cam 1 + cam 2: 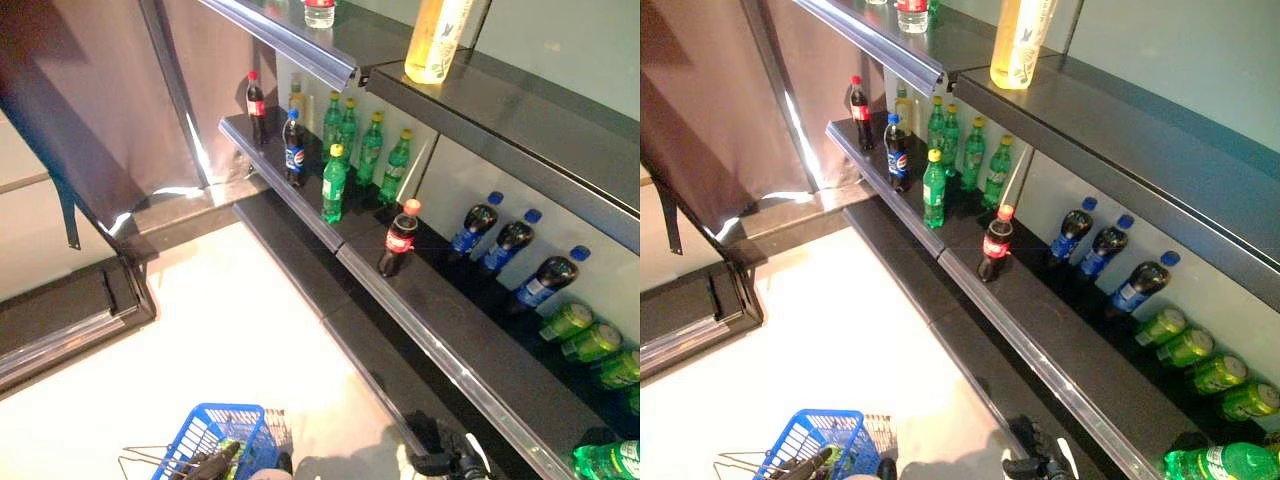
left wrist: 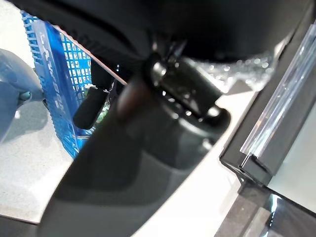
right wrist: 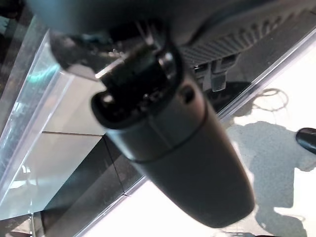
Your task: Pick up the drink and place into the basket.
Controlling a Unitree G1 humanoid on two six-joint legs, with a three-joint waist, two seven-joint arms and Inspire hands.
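Note:
A cola bottle (image 1: 400,240) with a red cap stands alone at the front edge of the middle shelf (image 1: 450,345). The blue plastic basket (image 1: 225,435) hangs low at the lower left, over the pale floor. My left hand (image 1: 205,465) is at the basket's rim, and in the left wrist view its fingers (image 2: 91,106) curl by the wire handle (image 2: 94,64). Something green lies inside the basket. My right hand (image 1: 440,462) hangs low by the bottom shelf, far below the cola bottle, fingers relaxed and holding nothing.
More bottles stand on the middle shelf: a green one with a yellow cap (image 1: 333,185), a blue-capped cola (image 1: 294,150) and several green ones behind. Dark blue-capped bottles (image 1: 510,245) and green cans stand further right. A yellow drink (image 1: 437,40) stands on the top shelf.

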